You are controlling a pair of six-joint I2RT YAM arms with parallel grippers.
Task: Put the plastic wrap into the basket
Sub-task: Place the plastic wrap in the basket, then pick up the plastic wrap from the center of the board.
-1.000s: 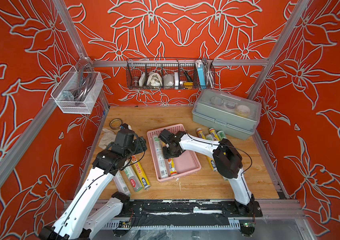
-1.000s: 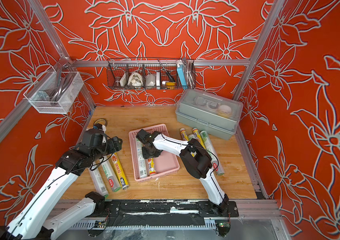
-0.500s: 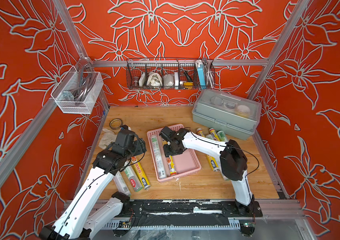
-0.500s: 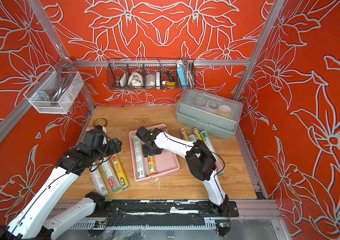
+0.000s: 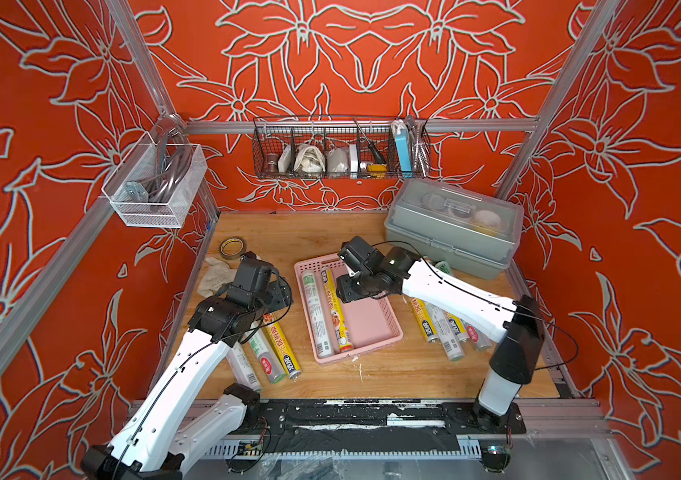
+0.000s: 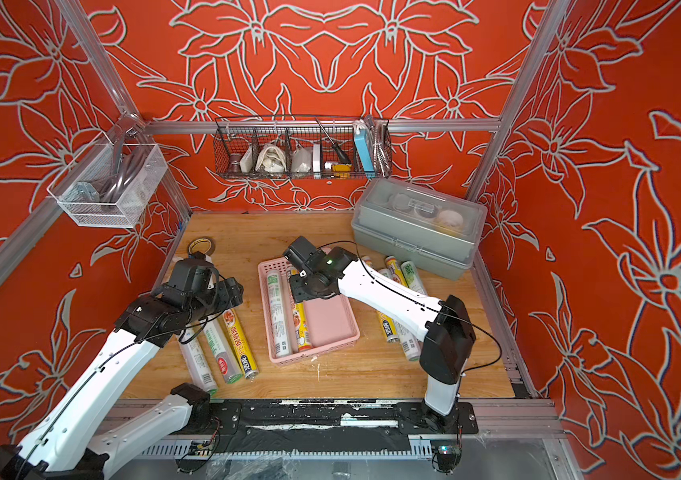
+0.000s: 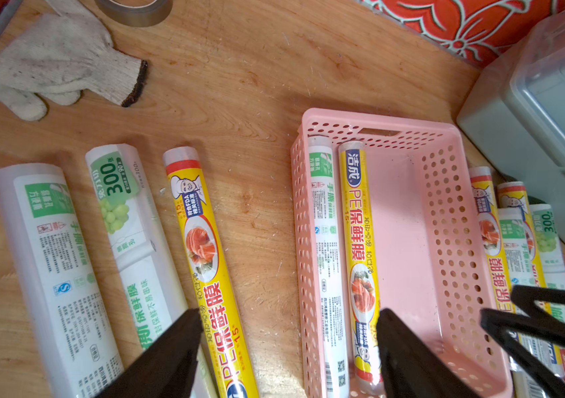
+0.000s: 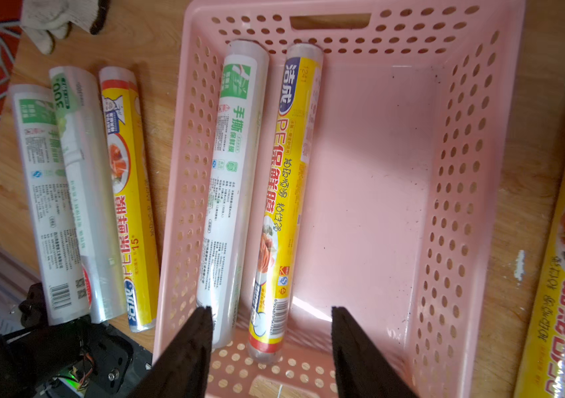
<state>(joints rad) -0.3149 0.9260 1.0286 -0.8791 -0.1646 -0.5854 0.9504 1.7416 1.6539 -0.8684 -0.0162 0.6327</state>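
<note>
Two plastic wrap rolls, a white-green roll (image 5: 315, 309) and a yellow roll (image 5: 335, 309), lie side by side in the pink basket (image 5: 372, 322) along its 9 o'clock wall. Three more rolls (image 5: 261, 353) sit on the bench (image 5: 372, 382) at 9 o'clock of it, about four (image 5: 438, 328) at 3 o'clock. Right gripper (image 8: 270, 310) hangs over the basket, fingers apart, holding nothing. Left gripper (image 7: 288, 313) hovers by the yellow bench roll (image 7: 201, 251), fingers wide, empty. Likely step: next pick. Grab mid-length, squeeze across the roll, keep it level, align with the basket's long side, lay it in the free 3 o'clock half.
</note>
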